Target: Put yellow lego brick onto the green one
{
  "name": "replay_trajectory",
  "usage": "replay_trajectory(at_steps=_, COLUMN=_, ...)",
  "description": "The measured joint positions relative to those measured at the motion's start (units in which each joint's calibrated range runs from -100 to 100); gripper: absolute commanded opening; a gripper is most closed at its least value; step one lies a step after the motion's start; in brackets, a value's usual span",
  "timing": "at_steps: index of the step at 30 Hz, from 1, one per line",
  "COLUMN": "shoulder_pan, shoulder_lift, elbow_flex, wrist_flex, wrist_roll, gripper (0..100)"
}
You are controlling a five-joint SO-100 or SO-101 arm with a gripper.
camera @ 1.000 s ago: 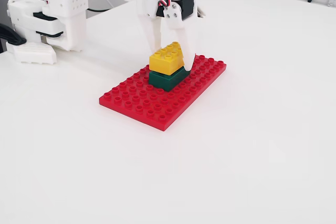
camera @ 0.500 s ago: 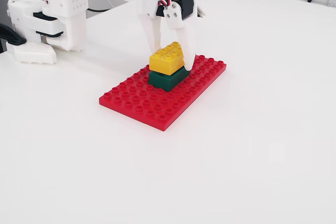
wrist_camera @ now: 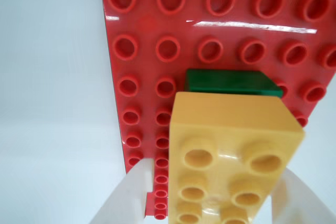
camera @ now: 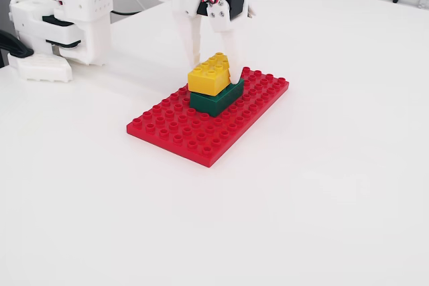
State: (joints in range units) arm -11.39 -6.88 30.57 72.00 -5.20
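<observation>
Raised slightly since a second ago, the gripper (camera: 216, 65) straddles the yellow brick (camera: 210, 73) with fingers spread (grip unclear), atop the green brick (camera: 216, 100) on the red plate (camera: 181, 132).

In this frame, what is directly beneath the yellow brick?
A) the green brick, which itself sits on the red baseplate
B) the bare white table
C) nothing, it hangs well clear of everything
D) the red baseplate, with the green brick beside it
A: in the fixed view the yellow brick lies on the green brick, which sits on the red baseplate, with the gripper straddling the yellow one.
</observation>
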Motion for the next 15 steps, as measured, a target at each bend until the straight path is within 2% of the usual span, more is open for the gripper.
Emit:
replay_trajectory(at_steps=6, shoulder_pan=0.07, shoulder_lift=-2.70, elbow_flex=0.00, wrist_flex=-0.35, wrist_roll=0.05, gripper=33)
replay_trajectory(at_steps=15, shoulder_pan=-0.29, shoulder_lift=-3.63, elbow_flex=-0.54, wrist_flex=0.69, wrist_roll=0.16, gripper=33)
